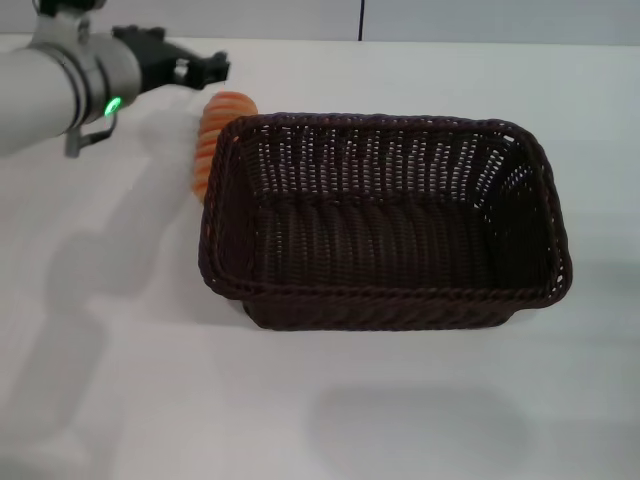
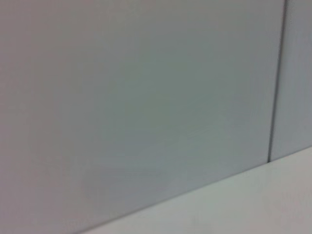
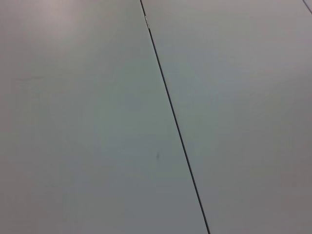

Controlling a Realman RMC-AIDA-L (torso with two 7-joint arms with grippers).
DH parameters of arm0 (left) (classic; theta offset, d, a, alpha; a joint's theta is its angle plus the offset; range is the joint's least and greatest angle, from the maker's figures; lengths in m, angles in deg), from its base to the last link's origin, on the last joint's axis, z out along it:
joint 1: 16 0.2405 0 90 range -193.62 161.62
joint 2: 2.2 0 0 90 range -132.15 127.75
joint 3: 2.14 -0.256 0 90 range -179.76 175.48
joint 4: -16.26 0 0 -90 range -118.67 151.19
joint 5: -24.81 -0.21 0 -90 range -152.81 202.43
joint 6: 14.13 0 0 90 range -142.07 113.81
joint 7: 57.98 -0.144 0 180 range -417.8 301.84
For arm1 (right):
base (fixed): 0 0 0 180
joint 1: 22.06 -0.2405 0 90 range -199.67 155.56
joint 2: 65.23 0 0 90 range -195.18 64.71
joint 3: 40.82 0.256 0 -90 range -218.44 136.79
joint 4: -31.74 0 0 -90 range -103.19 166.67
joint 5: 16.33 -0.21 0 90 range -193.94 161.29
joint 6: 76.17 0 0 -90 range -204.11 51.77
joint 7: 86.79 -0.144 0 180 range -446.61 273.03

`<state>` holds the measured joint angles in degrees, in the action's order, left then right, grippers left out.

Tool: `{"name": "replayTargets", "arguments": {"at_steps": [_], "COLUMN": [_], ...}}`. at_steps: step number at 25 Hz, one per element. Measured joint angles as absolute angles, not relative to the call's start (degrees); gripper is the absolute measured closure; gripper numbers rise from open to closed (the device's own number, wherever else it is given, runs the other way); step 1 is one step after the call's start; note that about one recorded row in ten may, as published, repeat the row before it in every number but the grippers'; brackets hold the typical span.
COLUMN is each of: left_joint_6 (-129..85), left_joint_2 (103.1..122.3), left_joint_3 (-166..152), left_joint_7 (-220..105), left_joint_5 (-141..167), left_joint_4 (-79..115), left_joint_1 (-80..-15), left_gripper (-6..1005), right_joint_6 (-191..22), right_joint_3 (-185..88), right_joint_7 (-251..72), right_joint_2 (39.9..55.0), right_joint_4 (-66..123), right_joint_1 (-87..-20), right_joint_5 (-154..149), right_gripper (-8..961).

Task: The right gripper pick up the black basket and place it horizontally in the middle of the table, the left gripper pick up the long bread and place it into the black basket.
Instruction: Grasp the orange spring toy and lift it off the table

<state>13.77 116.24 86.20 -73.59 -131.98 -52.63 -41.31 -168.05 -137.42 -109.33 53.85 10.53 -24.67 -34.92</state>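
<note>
Black basket (image 1: 385, 225) sits mid table (image 1: 130, 380), seen only by head camera. Long bread (image 1: 213, 135) at ten o'clock, half hidden behind rim. Left gripper (image 1: 215, 68) above it, grip unclear. Wrist cameras show grey wall (image 3: 87, 122).

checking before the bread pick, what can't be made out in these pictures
- Long bread: head view shows only its left side; the black basket wall hides the rest, so contact between them is unclear.
- Left pincer: in the head view, near the far table edge; its opening cannot be judged.
- Right pincer: in no view.
- Both wrist views: only wall panels, plus a strip of table edge in the left one.
</note>
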Motion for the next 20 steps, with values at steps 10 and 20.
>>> {"name": "replayTargets", "arguments": {"at_steps": [10,20], "left_joint_6": [21.1,20.3], "left_joint_2": [116.23,116.03], "left_joint_3": [92.3,93.4], "left_joint_7": [-72.5,-69.1], "left_joint_5": [-129.0,-132.6], "left_joint_4": [-33.6,-27.8], "left_joint_1": [-59.5,-64.3], "left_gripper": [183,181], "right_joint_6": [-168.4,-168.4], "right_joint_3": [-137.4,-137.4], "right_joint_7": [-109.6,-109.6], "right_joint_2": [53.75,53.54], "right_joint_4": [11.0,11.0], "right_joint_1": [-23.8,-23.6], "right_joint_5": [-34.9,-34.9], "right_gripper": [136,137]}}
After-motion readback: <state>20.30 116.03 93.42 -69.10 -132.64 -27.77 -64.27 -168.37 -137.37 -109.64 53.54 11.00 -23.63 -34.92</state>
